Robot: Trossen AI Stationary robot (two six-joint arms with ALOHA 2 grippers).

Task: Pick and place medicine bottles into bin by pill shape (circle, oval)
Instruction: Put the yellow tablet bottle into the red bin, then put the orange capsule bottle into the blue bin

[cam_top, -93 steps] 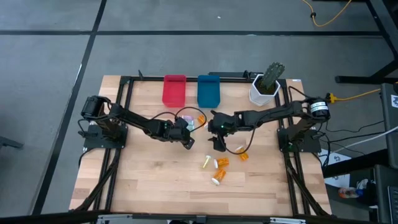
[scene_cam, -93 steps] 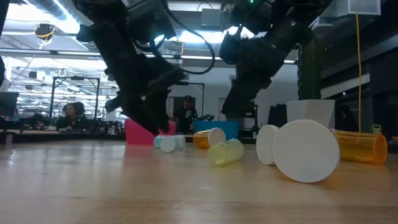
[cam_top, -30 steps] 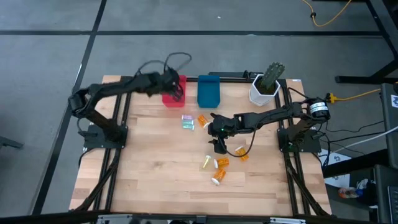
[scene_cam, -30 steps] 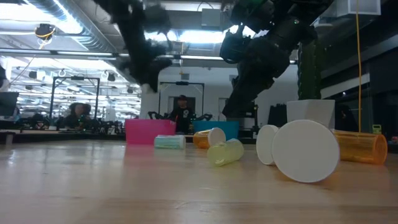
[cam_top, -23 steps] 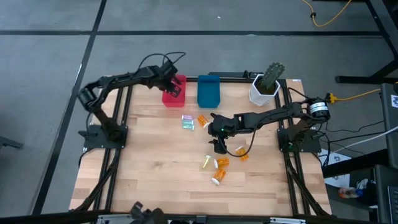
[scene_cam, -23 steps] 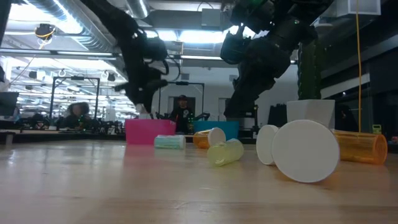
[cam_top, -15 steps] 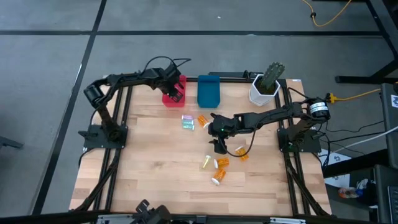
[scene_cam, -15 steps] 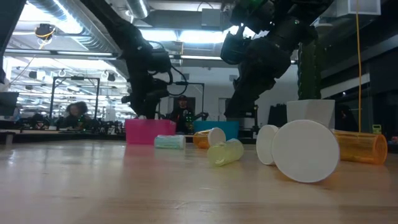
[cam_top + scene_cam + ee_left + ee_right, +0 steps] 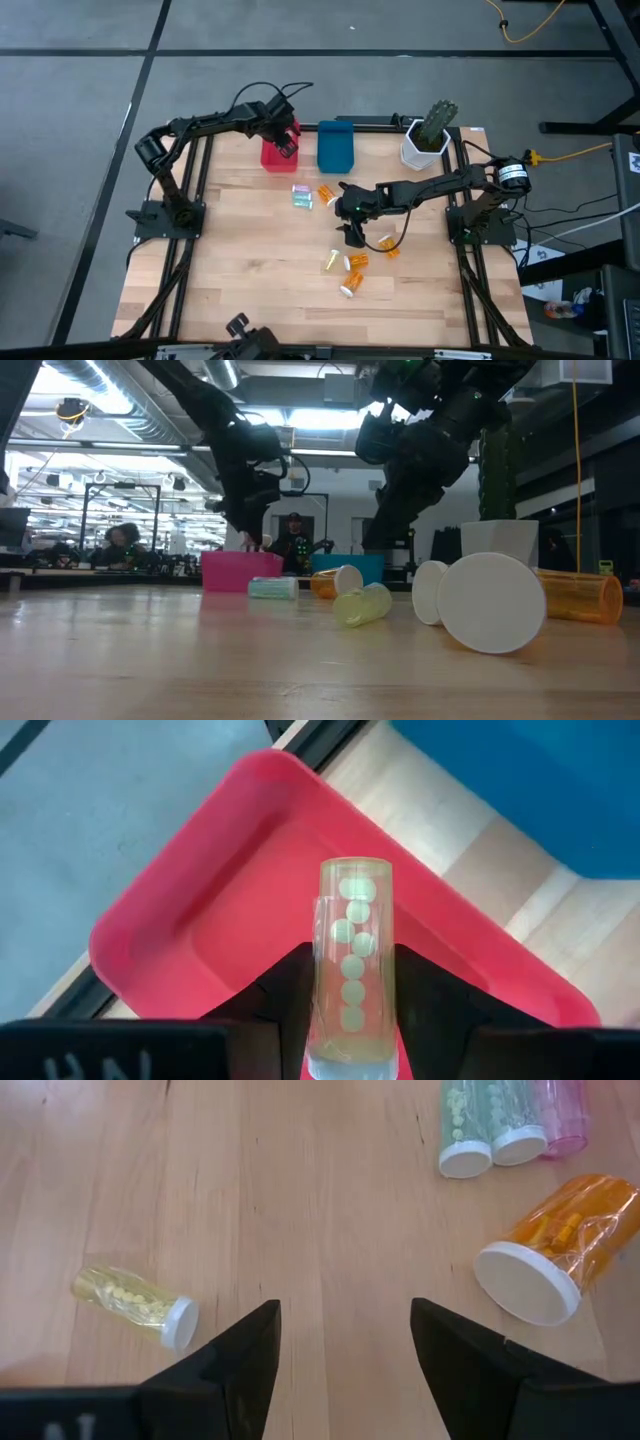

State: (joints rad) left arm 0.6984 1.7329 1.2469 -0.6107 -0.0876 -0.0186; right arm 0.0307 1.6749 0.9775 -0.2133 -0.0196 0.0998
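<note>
High view: most of the medicine bottles [image 9: 352, 266] lie unsorted on the worktop [image 9: 250, 290], so the task looks mostly unfinished. The left claw [image 9: 352, 1020], closed on a clear bottle [image 9: 352, 955] of round pills, hangs over the red bin [image 9: 279, 146]. The right claw [image 9: 342, 1345] stands open above the scattered bottles, holding nothing.

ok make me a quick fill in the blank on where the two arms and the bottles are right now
1. The left gripper holds a clear bottle of round pills above the ____ bin.
2. The right gripper hovers over the table with its fingers ____.
3. The orange bottle lying near the right gripper has a ____ cap.
4. The blue bin stands between the red bin and the white pot holding a ____.

Missing words: red; open; white; cactus
</note>
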